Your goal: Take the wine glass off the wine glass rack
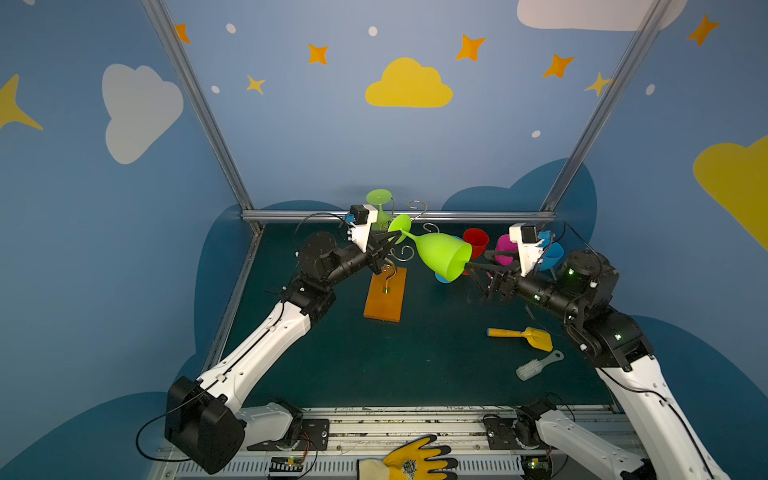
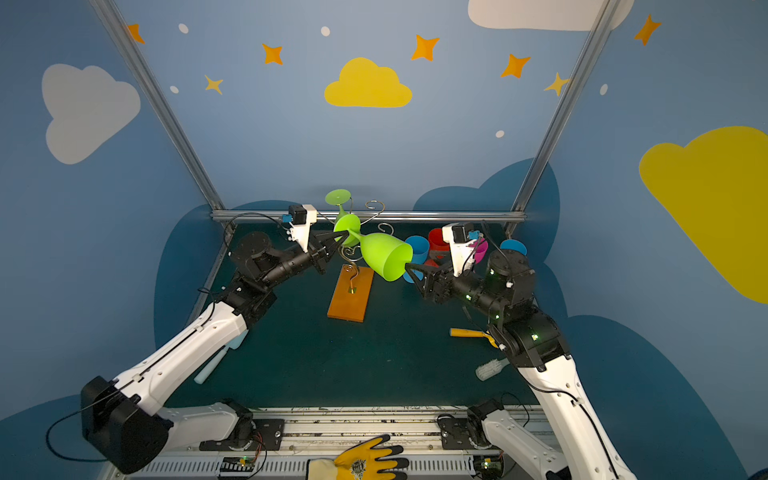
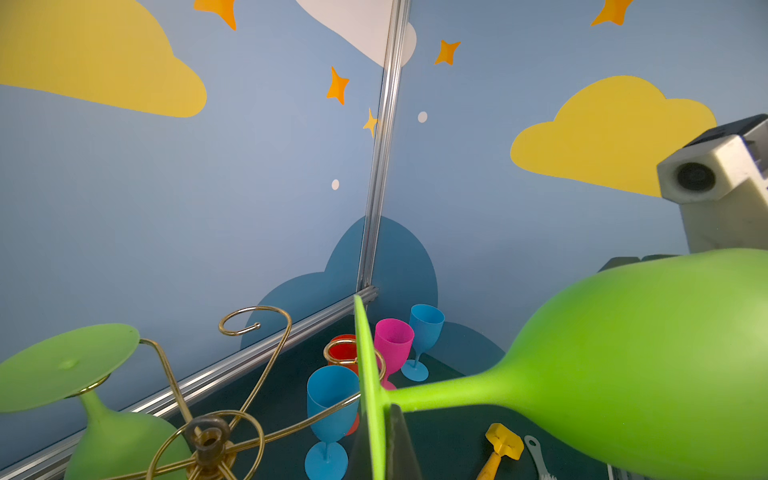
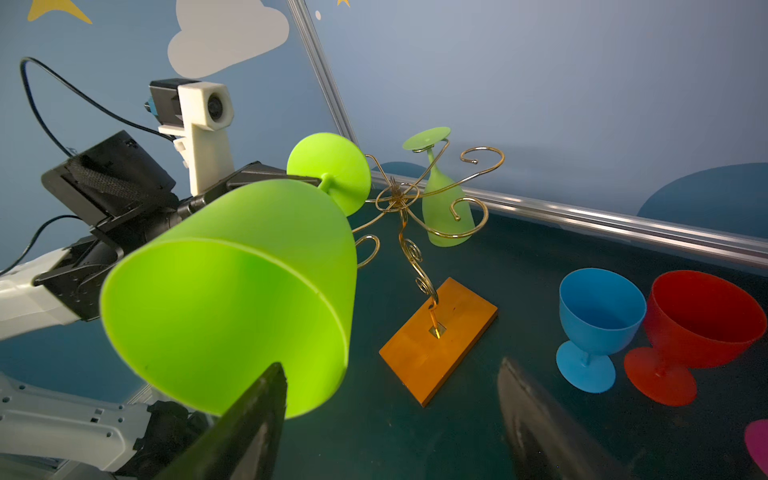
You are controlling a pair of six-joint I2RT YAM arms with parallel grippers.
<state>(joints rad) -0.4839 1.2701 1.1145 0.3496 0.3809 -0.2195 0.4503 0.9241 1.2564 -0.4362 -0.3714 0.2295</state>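
finding: the bright green plastic wine glass [image 1: 440, 253] is off its scroll arm and held in the air on its side, bowl mouth toward the right arm, foot just beside the curled arms of the thin gold wire wine glass rack [image 4: 409, 249], which stands on a flat orange-brown wooden base [image 1: 384, 297]; left gripper [image 1: 390, 240]: claw pressed together on the disc foot of the glass, close to the stem, and carrying it alone; right gripper [image 1: 477, 275]: claw spread wide at the open rim, one finger [image 4: 266, 399] overlapping the rim's lower edge, the second well clear of it; contact with the rim cannot be confirmed; judgement: removal from the rack is largely done; left to do appears to be a second hold or hand-over at the bowl, then setting the glass down on the dark green table [image 1: 415, 365]; noted: a paler green wine glass [image 4: 444, 208] hangs upside down on a far arm of the rack.
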